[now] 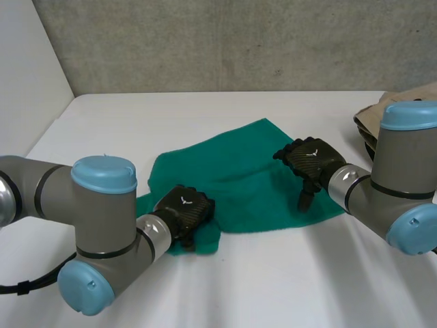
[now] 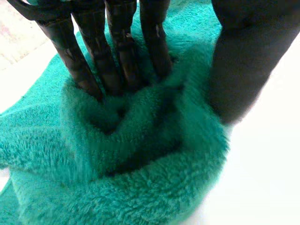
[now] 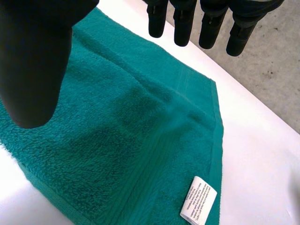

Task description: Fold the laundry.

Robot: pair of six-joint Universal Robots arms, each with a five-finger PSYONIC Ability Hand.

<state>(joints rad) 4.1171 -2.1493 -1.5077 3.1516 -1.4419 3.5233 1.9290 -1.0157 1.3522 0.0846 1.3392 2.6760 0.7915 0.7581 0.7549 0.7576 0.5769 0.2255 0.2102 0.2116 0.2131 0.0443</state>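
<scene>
Towel [image 1: 239,179]: green, on table [image 1: 273,280]; bunched in left hand [image 1: 183,209], flat under right hand [image 1: 313,158].
Left hand: fingers [image 2: 119,51] and thumb clamped on bunched edge.
Right hand: fingers relaxed, thumb apart, empty, above towel.

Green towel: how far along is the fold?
Done: nothing folded; the green towel lies mostly flat. In hand: the left robot hand pinches its bunched near edge; the right robot hand hovers open over the opposite side. Left: the whole fold, plus the beige pile.

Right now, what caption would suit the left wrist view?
The robot's black left hand pinches a bunched fold of fluffy green terry towel on the white table.
</scene>
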